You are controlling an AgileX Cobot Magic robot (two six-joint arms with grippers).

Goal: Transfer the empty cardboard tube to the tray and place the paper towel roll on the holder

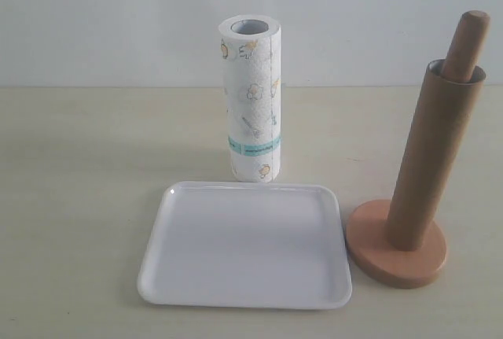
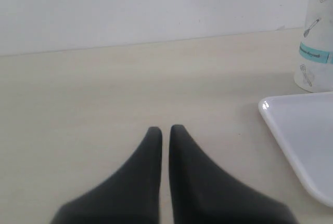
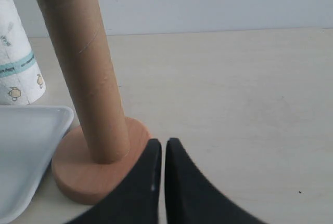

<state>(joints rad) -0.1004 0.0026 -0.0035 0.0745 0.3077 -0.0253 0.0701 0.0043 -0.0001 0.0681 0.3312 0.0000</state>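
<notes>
Risk: lifting cardboard tube (image 1: pixel 431 158) askew could topple holder (image 1: pixel 393 267); I see left gripper (image 2: pixel 165 129), right gripper (image 3: pixel 164 142) clenched, empty.

**Item 1: left gripper (image 2: pixel 165 129).** Two dark, tapered fingers (image 2: pixel 148 156), broad at the wrist end and narrowing to rounded tips. Jaws drawn together, with only a thin slit between them and nothing gripped. Taking the wrist's forward reach as 12 o'clock, the tips aim straight at 12.

**Item 2: right gripper (image 3: pixel 162 142).** Same black, tapered pair, with tips level with one another. Jaws closed to a hairline gap and empty. Tips aim at 12 o'clock from the wrist.
</notes>
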